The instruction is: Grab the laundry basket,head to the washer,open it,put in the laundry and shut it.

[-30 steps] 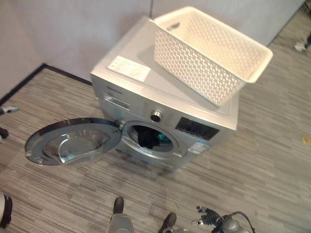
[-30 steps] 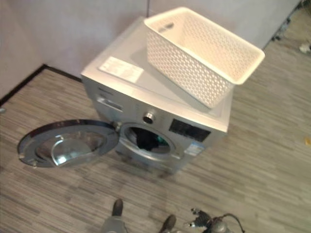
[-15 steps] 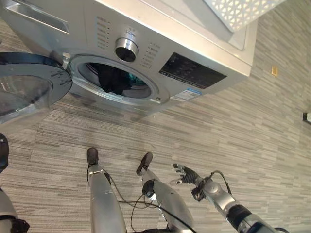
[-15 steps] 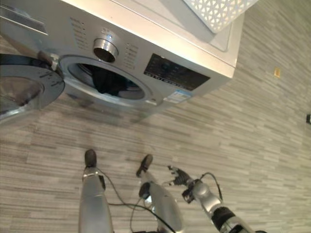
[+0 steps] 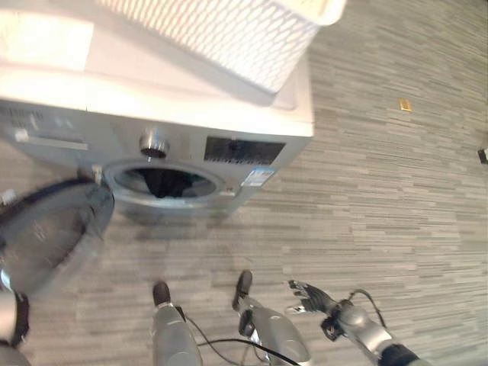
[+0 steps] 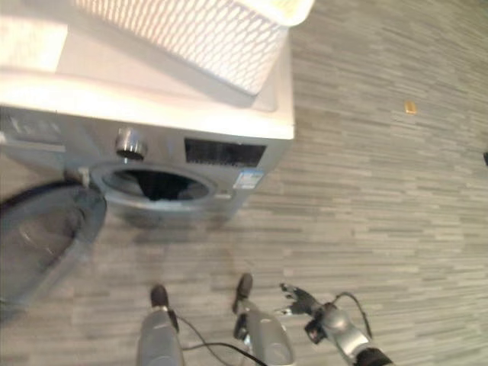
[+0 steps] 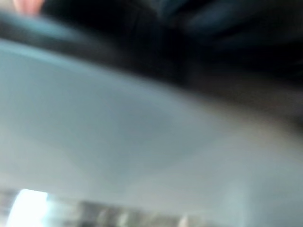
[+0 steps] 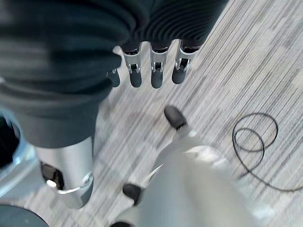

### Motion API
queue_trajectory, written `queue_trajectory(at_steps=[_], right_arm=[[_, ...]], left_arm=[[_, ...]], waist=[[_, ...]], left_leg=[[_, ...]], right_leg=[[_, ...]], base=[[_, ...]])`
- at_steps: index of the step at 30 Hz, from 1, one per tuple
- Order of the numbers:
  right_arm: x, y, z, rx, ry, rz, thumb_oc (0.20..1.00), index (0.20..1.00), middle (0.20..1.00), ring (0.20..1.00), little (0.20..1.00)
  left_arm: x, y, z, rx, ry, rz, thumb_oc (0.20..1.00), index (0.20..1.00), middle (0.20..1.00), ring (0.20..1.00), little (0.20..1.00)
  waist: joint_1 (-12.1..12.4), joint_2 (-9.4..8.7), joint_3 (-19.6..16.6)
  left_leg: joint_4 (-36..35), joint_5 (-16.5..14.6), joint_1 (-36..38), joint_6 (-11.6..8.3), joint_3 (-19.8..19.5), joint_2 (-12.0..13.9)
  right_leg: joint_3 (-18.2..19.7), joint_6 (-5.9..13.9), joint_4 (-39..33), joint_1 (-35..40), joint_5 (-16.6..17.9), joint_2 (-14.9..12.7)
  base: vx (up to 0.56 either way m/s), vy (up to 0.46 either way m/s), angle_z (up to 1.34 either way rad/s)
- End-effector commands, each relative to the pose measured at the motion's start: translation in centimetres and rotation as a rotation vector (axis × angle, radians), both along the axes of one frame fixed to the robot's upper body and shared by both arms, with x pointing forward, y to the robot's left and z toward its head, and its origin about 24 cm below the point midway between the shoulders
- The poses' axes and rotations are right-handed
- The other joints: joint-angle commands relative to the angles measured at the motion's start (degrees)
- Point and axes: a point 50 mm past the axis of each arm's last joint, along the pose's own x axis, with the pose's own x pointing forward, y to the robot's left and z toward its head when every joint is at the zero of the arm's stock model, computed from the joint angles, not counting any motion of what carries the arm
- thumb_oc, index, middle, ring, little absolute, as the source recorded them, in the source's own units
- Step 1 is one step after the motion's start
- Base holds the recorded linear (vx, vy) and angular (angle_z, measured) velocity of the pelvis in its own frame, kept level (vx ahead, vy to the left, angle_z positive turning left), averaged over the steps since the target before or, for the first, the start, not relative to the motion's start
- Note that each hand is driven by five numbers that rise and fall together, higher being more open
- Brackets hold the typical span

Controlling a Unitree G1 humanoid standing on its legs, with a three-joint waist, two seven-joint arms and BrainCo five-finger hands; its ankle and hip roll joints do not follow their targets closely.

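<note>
The floor, striped grey planks, spreads round everything. On it stands the silver washer, its flat pale top running to the right-hand corner and its front panel facing the robot. The white lattice laundry basket sits on that top, toward the right side, one corner reaching out to the washer's edge; what lies inside it cannot be made out from here. A pale sheet of paper lies flat on the top to the basket's left.

The round door is swung fully open to the left, its dark rim and glass bowl hanging out over the floor. The drum opening is uncovered, and dark laundry shows inside it (a dark bunch against the rim, nothing more to tell). Above the opening sit the round chrome dial and, to its right, the dark control panel; a long drawer front lies on the left of the panel.

The right hand hangs well above the floor, well clear of the washer, fingers relaxed and spread, holding nothing. The left wrist view is a blur of grey and black, so I cannot tell how the left hand stands.

A small tan scrap lies on the floor far to the right.
</note>
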Motion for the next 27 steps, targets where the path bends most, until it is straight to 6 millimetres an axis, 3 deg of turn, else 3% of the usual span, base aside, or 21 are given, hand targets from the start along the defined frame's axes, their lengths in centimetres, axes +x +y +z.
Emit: queue_trajectory(at_steps=[1, 2, 3, 4, 5, 7, 9, 10, 11, 13, 14, 15, 16, 17, 19, 20, 21, 22, 23, 27], right_arm=[[-0.7, 0.4, 1.2, 0.083, -0.039, 0.012, 1.000, 1.000, 1.000, 1.000, 1.000], [-0.7, 0.4, 1.2, 0.081, -0.037, 0.012, 1.000, 1.000, 1.000, 1.000, 1.000], [-0.5, 0.6, 2.1, 0.147, -0.083, -0.008, 1.000, 1.000, 1.000, 1.000, 1.000], [-0.6, 0.5, 2.1, 0.146, -0.083, -0.009, 1.000, 1.000, 1.000, 1.000, 1.000], [-0.4, -0.1, 2.6, 0.154, -0.121, -0.039, 1.000, 1.000, 1.000, 1.000, 1.000], [-1.5, -1.3, 2.4, 0.127, -0.106, -0.063, 1.000, 1.000, 1.000, 1.000, 1.000], [-2.1, -1.7, 2.0, 0.098, -0.081, -0.074, 1.000, 1.000, 1.000, 1.000, 1.000], [-2.1, -2.2, 1.9, 0.073, -0.076, -0.068, 1.000, 1.000, 1.000, 1.000, 1.000], [-2.5, -2.9, 1.7, 0.038, -0.057, -0.069, 1.000, 1.000, 1.000, 1.000, 1.000], [-2.9, -4.2, 1.7, -0.012, -0.056, -0.102, 1.000, 1.000, 1.000, 1.000, 1.000], [-3.5, -5.3, 1.9, -0.037, -0.062, -0.145, 1.000, 1.000, 1.000, 1.000, 1.000], [-3.5, -5.3, 1.9, -0.037, -0.061, -0.146, 1.000, 1.000, 1.000, 1.000, 1.000], [-3.8, -5.9, 2.1, -0.050, -0.066, -0.167, 1.000, 1.000, 1.000, 1.000, 1.000], [-4.7, -7.7, 2.7, -0.093, -0.065, -0.210, 1.000, 1.000, 1.000, 1.000, 1.000], [-5.0, -8.7, 3.2, -0.109, -0.078, -0.252, 1.000, 1.000, 1.000, 1.000, 1.000], [-5.0, -8.7, 3.2, -0.109, -0.078, -0.252, 1.000, 1.000, 1.000, 1.000, 1.000], [-4.5, -8.5, 3.1, -0.098, -0.091, -0.255, 1.000, 1.000, 1.000, 1.000, 1.000], [-4.5, -8.5, 3.1, -0.098, -0.091, -0.255, 1.000, 1.000, 1.000, 1.000, 1.000], [-4.3, -8.5, 3.4, -0.126, -0.085, -0.202, 1.000, 1.000, 1.000, 1.000, 1.000], [-3.5, -8.8, 4.2, -0.153, -0.097, -0.147, 1.000, 1.000, 1.000, 1.000, 1.000]], left_arm=[[-10.8, -0.3, -4.7, -0.119, 0.445, 0.123, 1.000, 1.000, 1.000, 1.000, 1.000], [-10.9, -0.3, -4.7, -0.120, 0.446, 0.124, 1.000, 1.000, 1.000, 1.000, 1.000], [-10.5, -1.0, -5.4, -0.119, 0.442, 0.093, 1.000, 1.000, 1.000, 1.000, 1.000], [-10.5, -1.0, -5.5, -0.119, 0.442, 0.092, 1.000, 1.000, 1.000, 1.000, 1.000], [-9.8, -2.1, -6.5, -0.142, 0.422, 0.064, 1.000, 1.000, 1.000, 1.000, 1.000], [-9.4, -2.8, -7.2, -0.169, 0.379, 0.061, 1.000, 1.000, 1.000, 1.000, 1.000], [-9.4, -3.4, -7.7, -0.197, 0.352, 0.068, 1.000, 1.000, 1.000, 1.000, 1.000], [-9.9, -3.8, -8.3, -0.214, 0.333, 0.072, 1.000, 1.000, 1.000, 1.000, 1.000], [-8.9, -3.9, -8.1, -0.195, 0.283, 0.041, 1.000, 1.000, 1.000, 1.000, 1.000], [-8.2, -4.2, -8.3, -0.165, 0.272, -0.005, 1.000, 1.000, 1.000, 1.000, 1.000], [-7.1, -4.8, -8.5, -0.153, 0.251, -0.062, 1.000, 1.000, 1.000, 1.000, 1.000], [-7.1, -4.9, -8.5, -0.153, 0.252, -0.063, 1.000, 1.000, 1.000, 1.000, 1.000], [-6.4, -5.5, -8.8, -0.160, 0.235, -0.098, 1.000, 1.000, 1.000, 1.000, 1.000], [-5.0, -7.2, -9.6, -0.169, 0.210, -0.208, 1.000, 1.000, 1.000, 1.000, 1.000], [-1.5, -9.7, -9.6, -0.177, 0.095, -0.317, 1.000, 1.000, 1.000, 1.000, 1.000], [-1.5, -9.7, -9.6, -0.177, 0.095, -0.317, 1.000, 1.000, 1.000, 1.000, 1.000], [2.3, -11.9, -8.9, -0.141, 0.023, -0.419, 1.000, 1.000, 1.000, 1.000, 1.000], [2.3, -11.9, -8.9, -0.141, 0.023, -0.420, 1.000, 1.000, 1.000, 1.000, 1.000], [4.5, -12.9, -8.3, -0.140, 0.020, -0.478, 1.000, 1.000, 1.000, 1.000, 1.000], [6.1, -14.6, -8.3, -0.184, 0.030, -0.525, 1.000, 1.000, 1.000, 1.000, 1.000]], waist=[[0.50, -6.75, 0.15], [0.50, -6.72, 0.07], [0.53, -6.34, 0.02], [0.57, -6.29, 0.02], [0.03, -5.36, -0.85], [-1.76, -5.38, -2.86], [-1.70, -5.83, -3.83], [-1.25, -5.84, -4.47], [-1.29, -5.26, -6.22], [-2.71, -3.36, -7.73], [-3.40, -2.54, -8.88], [-3.28, -2.53, -8.89], [-3.64, -1.77, -9.97], [-4.01, 0.35, -11.39], [-4.51, 1.93, -11.84], [-4.50, 1.93, -11.84], [-6.01, 2.60, -12.38], [-5.98, 2.59, -12.35], [-7.42, 2.29, -12.28], [-9.05, 1.95, -11.70]], left_leg=[[-5.69, 7.79, -1.04, 0.40, -3.66, 2.36], [-5.81, 7.84, -0.90, 0.35, -3.56, 2.38], [-8.33, 11.51, -0.22, -0.29, -4.01, 3.77], [-8.49, 11.64, -0.16, -0.36, -4.01, 3.82], [-14.94, 18.15, -1.53, -1.77, -2.51, 5.19], [-16.31, 18.00, -1.12, -1.90, 5.13, 5.87], [-13.03, 16.97, 0.11, -2.04, 4.77, 5.55], [-7.71, 13.87, 1.87, -1.43, 1.17, 4.74], [-2.40, 9.77, 7.22, -0.51, -4.59, 1.93], [-5.72, 9.67, 11.57, -0.34, -2.42, 2.68], [-9.58, 11.76, 13.28, -0.29, 0.01, 2.39], [-9.82, 11.88, 13.45, -0.28, 0.15, 2.36], [-11.80, 12.78, 14.46, -0.78, 0.78, 2.21], [-14.85, 14.79, 15.87, -1.81, 1.30, 1.64], [-16.33, 14.51, 16.44, -2.14, 1.72, 1.15], [-16.33, 14.51, 16.44, -2.14, 1.72, 1.15], [-19.65, 14.75, 17.79, -2.39, 3.31, 0.70], [-19.65, 14.75, 17.81, -2.38, 3.32, 0.70], [-20.24, 12.86, 17.27, -2.35, 4.35, 0.96], [-20.24, 11.16, 16.20, -2.23, 4.76, 1.17]], right_leg=[[8.26, 3.69, 16.32, -0.95, -13.97, -4.99], [8.35, 3.64, 16.48, -1.00, -14.10, -4.99], [9.91, 1.81, 18.60, -1.46, -17.23, -1.47], [9.90, 1.74, 18.66, -1.50, -17.29, -1.41], [8.54, 0.68, 17.30, -1.82, -17.83, 1.41], [6.08, 0.62, 15.05, -1.78, -16.05, 1.15], [6.14, 0.60, 12.62, -1.45, -14.61, 1.31], [6.49, 0.62, 10.96, -0.94, -13.81, 1.55], [7.91, 0.35, 9.55, 0.14, -12.97, 2.33], [8.50, 1.64, 8.53, 1.44, -12.09, 2.03], [8.30, 1.98, 8.19, 1.05, -10.16, 1.40], [8.39, 1.99, 8.14, 1.06, -10.12, 1.41], [8.18, 2.23, 7.58, 1.36, -9.67, 1.05], [7.17, 3.14, 5.87, 2.51, -8.44, -0.19], [6.48, 3.82, 4.82, 3.17, -7.65, -1.10], [6.48, 3.82, 4.81, 3.18, -7.65, -1.10], [6.55, 4.58, 3.72, 3.12, -6.71, -1.73], [6.56, 4.58, 3.71, 3.14, -6.70, -1.73], [6.75, 5.08, 3.58, 2.31, -6.30, -1.92], [7.60, 5.43, 3.35, 0.88, -5.51, -1.86]], base=[[0.00, -0.105, 0.07], [-0.06, -0.228, -0.02], [-0.06, -0.186, -0.09], [-0.18, -0.383, 0.02], [-0.17, -0.256, 0.03], [-0.18, -0.207, 0.51], [-0.13, -0.076, 0.78], [-0.11, -0.040, 0.15], [-0.01, 0.064, -0.25], [0.02, 0.195, -0.35], [-0.02, 0.166, 0.07], [-0.02, 0.134, 0.14], [0.04, 0.185, -0.04], [0.01, 0.244, -0.09], [-0.03, 0.169, 0.13], [-0.06, 0.128, 0.44], [-0.04, 0.087, 0.36], [-0.08, 0.097, 0.20], [-0.04, 0.010, -0.03], [-0.08, -0.002, -0.03]])
